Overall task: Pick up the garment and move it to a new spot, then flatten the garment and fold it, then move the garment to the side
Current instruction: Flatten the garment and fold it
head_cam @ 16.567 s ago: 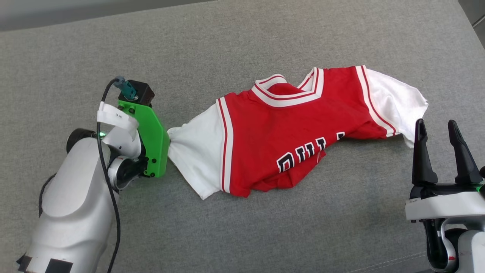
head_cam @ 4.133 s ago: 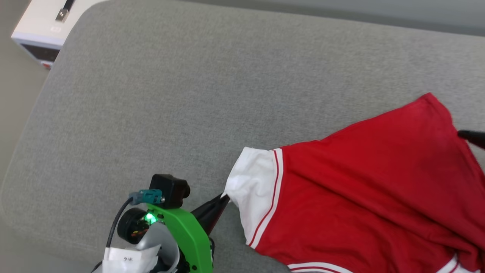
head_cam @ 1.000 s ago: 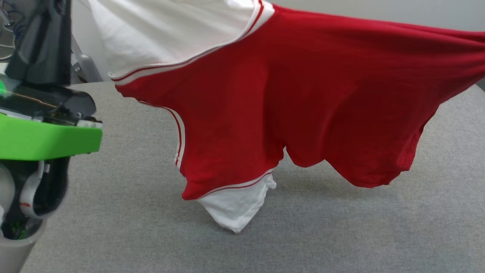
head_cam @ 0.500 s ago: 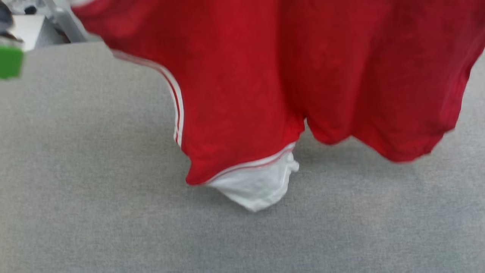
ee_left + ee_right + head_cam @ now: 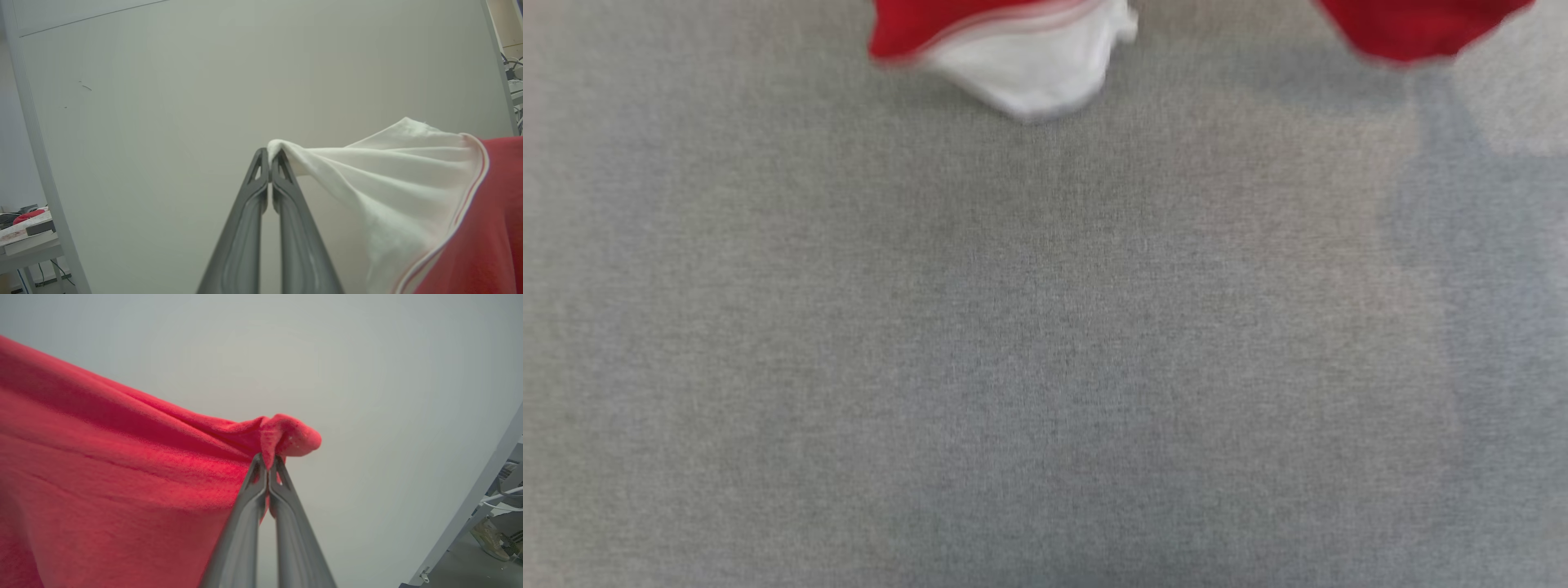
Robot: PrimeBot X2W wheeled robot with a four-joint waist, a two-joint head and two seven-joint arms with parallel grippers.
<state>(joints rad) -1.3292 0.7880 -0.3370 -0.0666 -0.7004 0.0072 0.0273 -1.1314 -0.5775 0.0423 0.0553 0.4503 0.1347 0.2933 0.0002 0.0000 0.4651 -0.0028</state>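
I've got the red jersey-style shirt with white short sleeves point(image 5: 408, 192) up in the air, hung between both arms. Left gripper point(image 5: 268, 153): fingers pinched together on a bunched tip of a white sleeve, with striped trim and red cloth off to that view's right. Right gripper point(image 5: 267, 457): clenched on a small fold of red cloth, the rest of the red panel spreading to that view's left.

Head view is blurred. The shirt's lowest bits show at the top edge: a white sleeve end with striped trim, and a red corner further right. Both are just over the grey woven fabric surface point(image 5: 1045, 343); I can't tell if the sleeve touches it. Soft shadows lie on the surface below them and down its right side.

Room: plain pale wall panel point(image 5: 204, 81) behind the left gripper, grey upright post point(image 5: 39, 163) on that view's left, cluttered desk point(image 5: 24, 239) beyond it. Right wrist view has cables point(image 5: 504, 492) past a slanted grey frame point(image 5: 466, 510).
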